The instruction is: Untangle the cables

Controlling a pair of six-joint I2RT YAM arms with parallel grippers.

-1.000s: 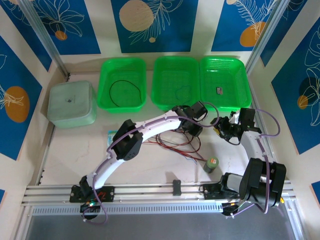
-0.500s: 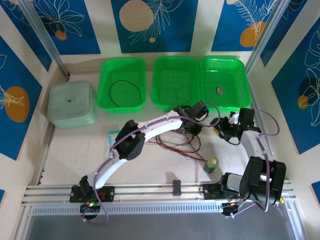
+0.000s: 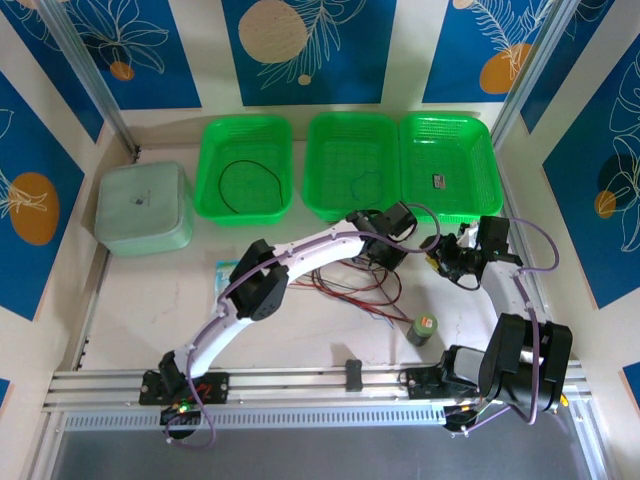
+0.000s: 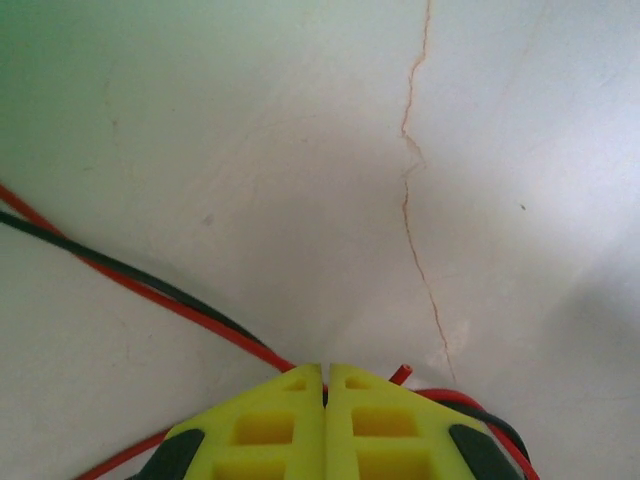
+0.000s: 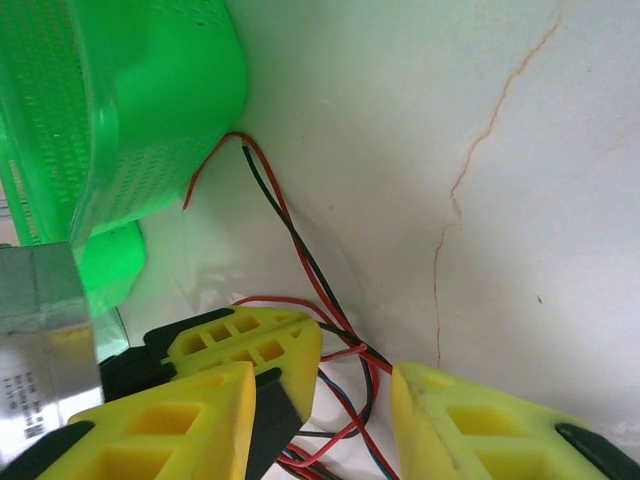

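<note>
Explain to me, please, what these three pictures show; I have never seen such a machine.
These are two robot arms bolted to a table. The wide picture looks down from above and behind them; the two close pictures come from cameras on the wrists. The yellow pieces are gripper fingers. The left gripper is shut right at red and black cables; whether it pinches them I cannot tell. The right gripper stands open above the same tangle, holding nothing. Three green baskets stand at the far side.
</note>
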